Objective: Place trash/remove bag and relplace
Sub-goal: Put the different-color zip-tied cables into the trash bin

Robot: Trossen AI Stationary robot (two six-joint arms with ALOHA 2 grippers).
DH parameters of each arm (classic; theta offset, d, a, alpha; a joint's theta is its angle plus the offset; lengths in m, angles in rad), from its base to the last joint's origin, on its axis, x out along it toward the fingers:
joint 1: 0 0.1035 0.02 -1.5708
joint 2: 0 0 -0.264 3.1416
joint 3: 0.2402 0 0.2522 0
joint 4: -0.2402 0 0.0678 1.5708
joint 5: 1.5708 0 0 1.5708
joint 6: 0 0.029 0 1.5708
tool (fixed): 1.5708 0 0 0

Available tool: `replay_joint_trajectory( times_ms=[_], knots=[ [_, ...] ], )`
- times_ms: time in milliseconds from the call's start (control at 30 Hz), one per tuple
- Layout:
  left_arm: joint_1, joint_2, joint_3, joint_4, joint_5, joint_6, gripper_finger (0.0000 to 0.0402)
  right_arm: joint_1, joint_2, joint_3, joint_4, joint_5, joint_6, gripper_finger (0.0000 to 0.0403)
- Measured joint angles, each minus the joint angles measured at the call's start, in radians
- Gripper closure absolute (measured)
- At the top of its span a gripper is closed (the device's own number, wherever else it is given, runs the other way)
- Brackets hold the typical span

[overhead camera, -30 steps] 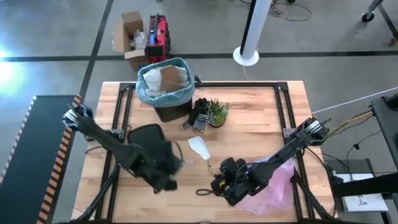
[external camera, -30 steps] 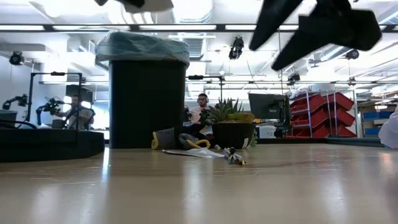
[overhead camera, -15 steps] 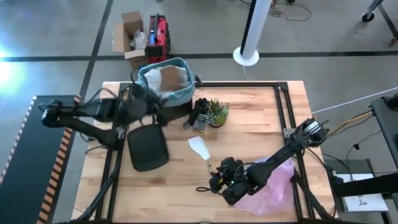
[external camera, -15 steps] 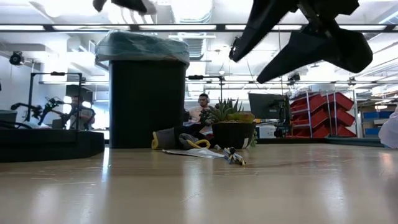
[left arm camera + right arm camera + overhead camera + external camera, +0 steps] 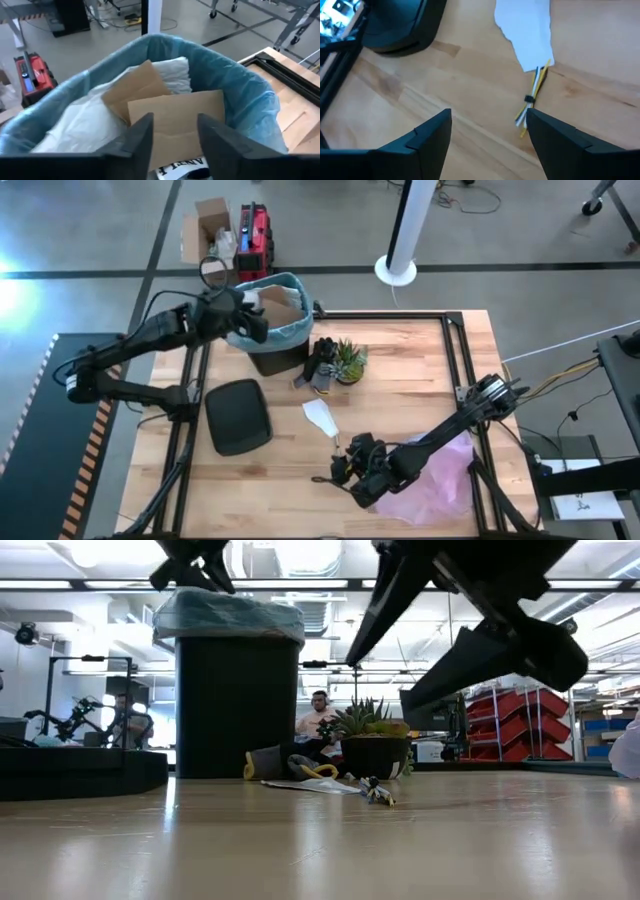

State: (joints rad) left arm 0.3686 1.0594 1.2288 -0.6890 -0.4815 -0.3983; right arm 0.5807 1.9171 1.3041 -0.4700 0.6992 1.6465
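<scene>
**Clearing loose litter into the lined bin: positions of both hands**

Far left of the wooden surface (image 5: 400, 370): the left hand (image 5: 243, 317) hangs over the black bin (image 5: 278, 358), whose rim carries the thin light blue-teal plastic liner bag (image 5: 290, 330). Its fingers (image 5: 141, 135) stand apart with nothing between them; flat brown cardboard pieces (image 5: 165, 112) and white paper (image 5: 90, 125) already lie inside the bag. A black oval lid (image 5: 238, 416) rests flat on the surface, near of the bin. Centre: a white paper scrap (image 5: 319, 416) and a small yellow-and-white wire bundle (image 5: 532, 95) lie loose, touching each other. Near right: the right hand (image 5: 343, 469) hovers beside the bundle, fingers (image 5: 427, 135) spread and empty, with a pinkish-lilac plastic bag (image 5: 440, 480) behind it. Judged step: collecting the remaining litter. A good pickup would centre the open fingers over the bundle, descend fully to the surface, and close before lifting.
</scene>
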Motion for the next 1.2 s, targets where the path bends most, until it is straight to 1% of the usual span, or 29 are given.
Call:
replay_joint_trajectory(
  times_ms=[100,167,267,367,467,600,667,767,867,967,1100,1200],
  knots=[
    [-0.004,-0.016,0.046,-0.047,0.003,0.034,0.0216,-0.018,-0.002,0.000,-0.004,0.001,-0.001,0.0148],
    [-0.016,-0.031,0.088,-0.091,0.026,0.038,0.0193,-0.035,-0.003,0.000,-0.005,-0.001,-0.030,0.0143],
    [-0.069,-0.065,0.142,-0.137,0.085,0.027,0.0165,-0.071,0.004,0.000,0.001,-0.038,-0.095,0.0140],
    [-0.162,-0.109,0.173,-0.161,0.095,-0.006,0.0150,-0.105,0.041,0.000,0.008,-0.100,-0.127,0.0141],
    [-0.280,-0.158,0.181,-0.180,0.093,-0.072,0.0146,-0.120,0.080,0.000,0.044,-0.105,-0.169,0.0146],
    [-0.442,-0.213,0.161,-0.190,0.074,-0.170,0.0155,-0.135,0.139,0.000,0.036,-0.121,-0.185,0.0157],
    [-0.524,-0.233,0.140,-0.191,0.041,-0.208,0.0162,-0.137,0.161,0.001,0.035,-0.117,-0.203,0.0164],
    [-0.627,-0.248,0.111,-0.190,-0.001,-0.224,0.0172,-0.134,0.191,0.007,0.037,-0.100,-0.223,0.0178],
    [-0.699,-0.249,0.078,-0.186,-0.007,-0.241,0.0181,-0.134,0.219,0.007,0.035,-0.105,-0.223,0.0199],
    [-0.743,-0.238,0.052,-0.187,-0.007,-0.255,0.0188,-0.129,0.232,0.011,0.031,-0.102,-0.223,0.0233],
    [-0.778,-0.220,0.038,-0.190,-0.006,-0.266,0.0197,-0.119,0.230,0.020,0.025,-0.101,-0.246,0.0299],
    [-0.788,-0.214,0.038,-0.186,-0.006,-0.266,0.0202,-0.119,0.214,0.038,0.003,-0.114,-0.308,0.0363]
  ],
)
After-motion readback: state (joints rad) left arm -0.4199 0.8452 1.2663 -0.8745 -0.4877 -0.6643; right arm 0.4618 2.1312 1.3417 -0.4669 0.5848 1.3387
